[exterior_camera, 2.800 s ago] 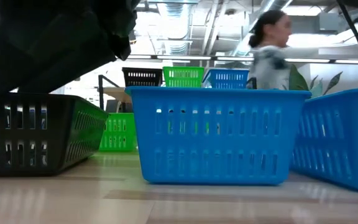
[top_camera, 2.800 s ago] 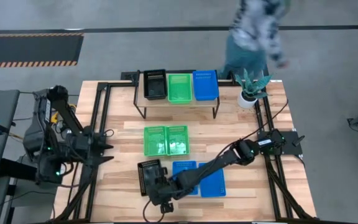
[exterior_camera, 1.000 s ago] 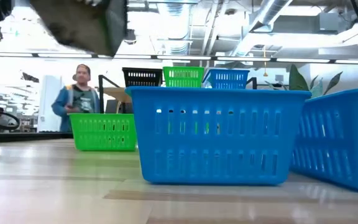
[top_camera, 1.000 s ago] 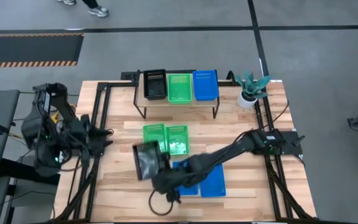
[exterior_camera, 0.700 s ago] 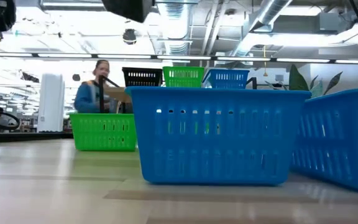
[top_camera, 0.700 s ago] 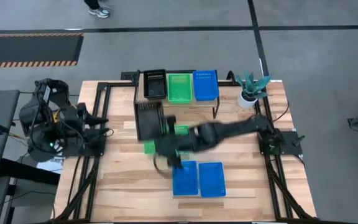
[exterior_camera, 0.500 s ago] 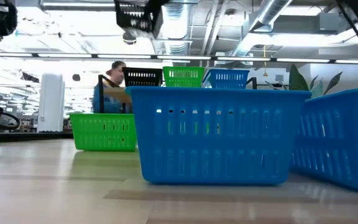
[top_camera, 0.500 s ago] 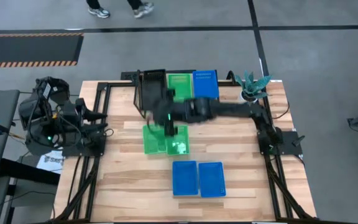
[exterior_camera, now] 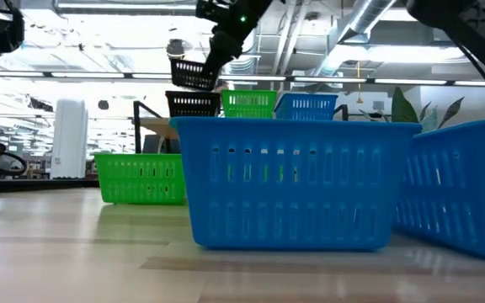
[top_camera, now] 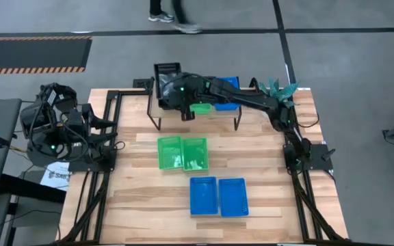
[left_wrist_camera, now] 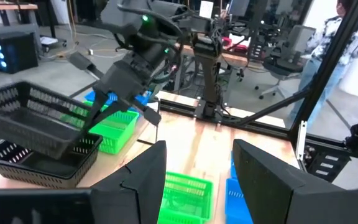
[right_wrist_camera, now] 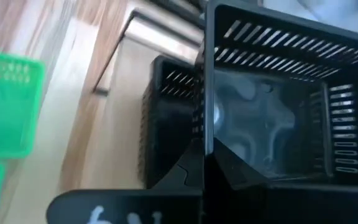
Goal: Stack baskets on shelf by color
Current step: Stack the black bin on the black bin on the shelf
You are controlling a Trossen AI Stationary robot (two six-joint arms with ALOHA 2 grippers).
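Black basket held above the shelf's left end

High view: right gripper (top_camera: 183,92) reaches across the shelf (top_camera: 198,113) and clamps a black basket (top_camera: 167,74) that juts past the shelf's far-left corner. A green basket (top_camera: 201,107) and a blue basket (top_camera: 228,104) show on the shelf, partly under the arm. Two green baskets (top_camera: 182,153) sit side by side mid-table, two blue baskets (top_camera: 217,196) side by side toward the near edge, with bare table (top_camera: 142,205) to their left. Left gripper (top_camera: 108,126) waits over the table's left edge. Legs of a person (top_camera: 173,15) cross the floor beyond.

Low view: held basket (exterior_camera: 192,74) hangs tilted just above a second black basket (exterior_camera: 194,104) on the shelf, a gap between them.

Left wrist view: left fingers (left_wrist_camera: 145,180) stand spread, grasping nothing; held basket (left_wrist_camera: 36,121) hovers over the lower one (left_wrist_camera: 39,165).

Right wrist view: fingers pinch the near wall of the held basket (right_wrist_camera: 291,118), empty inside; the shelf's basket (right_wrist_camera: 166,124) lies beneath it.
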